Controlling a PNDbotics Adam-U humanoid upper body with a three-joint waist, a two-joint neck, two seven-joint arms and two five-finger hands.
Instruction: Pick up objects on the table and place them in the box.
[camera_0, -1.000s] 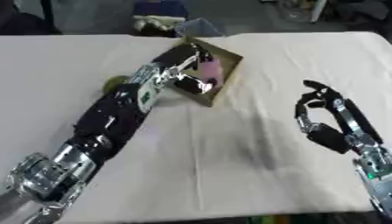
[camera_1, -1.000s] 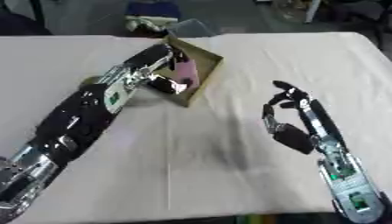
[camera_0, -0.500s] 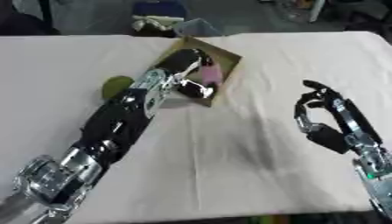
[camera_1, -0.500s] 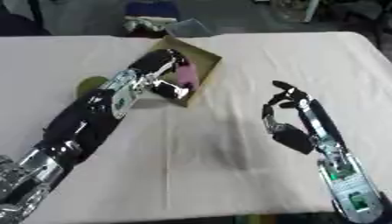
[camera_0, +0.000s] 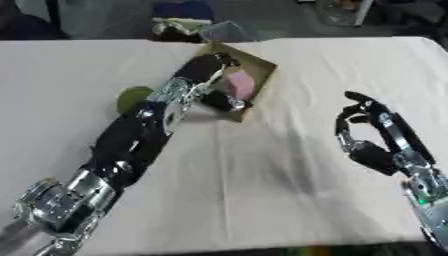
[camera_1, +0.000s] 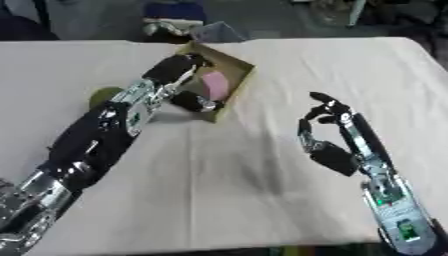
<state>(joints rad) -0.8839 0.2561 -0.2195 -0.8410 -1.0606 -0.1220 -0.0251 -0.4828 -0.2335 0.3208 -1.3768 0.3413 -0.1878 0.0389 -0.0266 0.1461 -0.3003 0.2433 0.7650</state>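
The left hand (camera_0: 210, 67) reaches into the square cardboard box (camera_0: 259, 67) beside a smooth pink object (camera_0: 239, 84); I cannot tell its grasp. A round green object (camera_0: 133, 96) lies beside the arm on the white cloth table (camera_0: 262, 190). The right hand (camera_1: 328, 135) hovers released, fingers relaxed.

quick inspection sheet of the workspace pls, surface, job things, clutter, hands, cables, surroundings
surface: table under a pale cloth, mostly bare in the near half
job's things: cardboard box tilted at the far middle, a pink object inside it; a round olive-green object on the cloth beside the left arm
clutter: nothing seen on the cloth apart from these
hands: left hand reaching into the box, whether it grips anything cannot be told; right hand idle at the right, held above the cloth, fingers loosely bent, holding nothing
cables: nothing seen
surroundings: dark floor beyond the far edge, with a blue-and-pale heap too blurred to name
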